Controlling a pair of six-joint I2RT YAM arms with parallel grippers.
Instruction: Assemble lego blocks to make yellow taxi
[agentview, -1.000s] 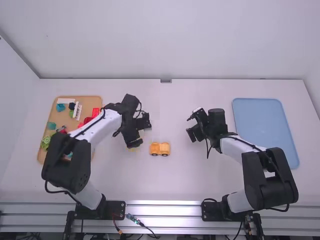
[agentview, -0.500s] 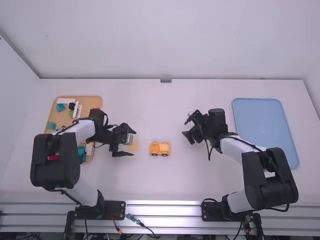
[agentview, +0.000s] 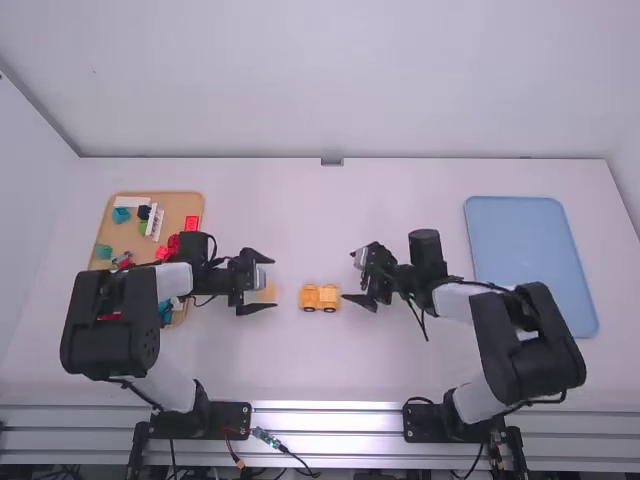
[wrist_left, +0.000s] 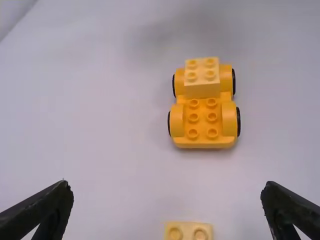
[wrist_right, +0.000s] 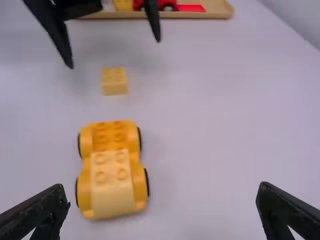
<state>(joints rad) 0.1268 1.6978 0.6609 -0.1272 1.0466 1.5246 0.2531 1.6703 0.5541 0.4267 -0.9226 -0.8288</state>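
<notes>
closest to the high camera, the left arm and the right arm stand by a long shiny bar. past the bar is the white worktop.

a little farther off is the yellow car. it stands on its black wheels on the worktop, between the two end effectors. a pale yellow block sits on top of it, on the end by the right end effector. round bumps show on the other end.

the right end effector is wide open and holds nothing. in the high view, one of its finger tips is just beside the car.

the left end effector is wide open too, with nothing in its grip. a small loose yellow block lies on the worktop, between its finger tips in the high view. the left wrist view shows a gap on each side of this block. the block is near the car but apart from it.

out to the left is a wooden tray with lots of toy bits in it. a blue tray lies out to the right. on the wooden tray's far part are a teal block, a white block and a red block.
</notes>
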